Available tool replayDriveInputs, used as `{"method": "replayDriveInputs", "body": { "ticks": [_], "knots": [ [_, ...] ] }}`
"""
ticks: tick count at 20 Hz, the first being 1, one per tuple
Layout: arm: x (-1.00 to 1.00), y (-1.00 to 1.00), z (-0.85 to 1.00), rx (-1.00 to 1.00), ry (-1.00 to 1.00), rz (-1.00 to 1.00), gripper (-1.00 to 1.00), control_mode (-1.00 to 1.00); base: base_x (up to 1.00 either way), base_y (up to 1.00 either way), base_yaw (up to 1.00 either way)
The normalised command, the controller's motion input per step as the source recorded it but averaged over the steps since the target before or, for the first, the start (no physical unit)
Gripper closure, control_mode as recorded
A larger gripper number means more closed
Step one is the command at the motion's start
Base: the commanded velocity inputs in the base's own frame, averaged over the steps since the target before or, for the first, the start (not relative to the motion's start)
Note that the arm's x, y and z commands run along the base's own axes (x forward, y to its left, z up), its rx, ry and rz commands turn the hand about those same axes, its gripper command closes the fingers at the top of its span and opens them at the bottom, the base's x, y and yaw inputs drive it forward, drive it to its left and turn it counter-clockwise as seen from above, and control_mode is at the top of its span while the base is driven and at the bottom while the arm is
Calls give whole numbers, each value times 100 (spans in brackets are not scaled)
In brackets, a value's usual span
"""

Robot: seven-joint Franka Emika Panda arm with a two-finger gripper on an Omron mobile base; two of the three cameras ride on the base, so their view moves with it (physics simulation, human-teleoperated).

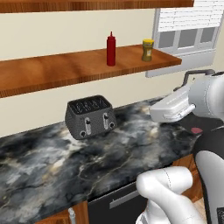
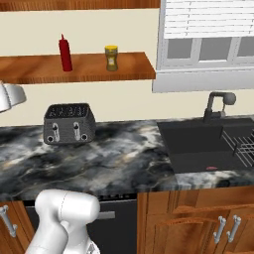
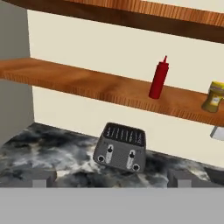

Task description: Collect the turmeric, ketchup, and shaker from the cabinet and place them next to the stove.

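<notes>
The ketchup [image 1: 111,49] [image 2: 65,53] [image 3: 158,80], a slim red bottle, stands upright on the cabinet's lower shelf board [image 1: 61,70] [image 2: 84,69] [image 3: 87,85]. The turmeric [image 1: 148,50] [image 2: 111,58] [image 3: 214,97], a yellow-lidded jar, stands to its right near the shelf's end. My gripper [image 3: 112,180] is open, its fingertips [image 3: 43,179] far apart with nothing between them. It hangs over the counter, well short of the shelf, and faces it. My white hand [image 1: 173,107] hovers right of the toaster. The shaker and the stove are out of view.
A dark grey toaster [image 1: 90,116] [image 2: 69,123] [image 3: 121,147] sits on the black marble counter [image 1: 87,153] below the shelf. A dark sink [image 2: 208,141] with a faucet [image 2: 216,105] lies to the right, under a window [image 2: 208,30]. Another shelf board [image 3: 144,13] runs above.
</notes>
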Motion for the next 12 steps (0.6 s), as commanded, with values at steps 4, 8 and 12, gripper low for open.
{"method": "replayDriveInputs", "body": {
  "ticks": [4,8,12],
  "knots": [
    [0,0,54,0,-25,7,-100,-100,0,0,0],
    [0,1,51,0,-13,1,-100,-100,0,0,0],
    [13,6,42,-2,-2,0,-100,-100,0,0,0]
  ]
}}
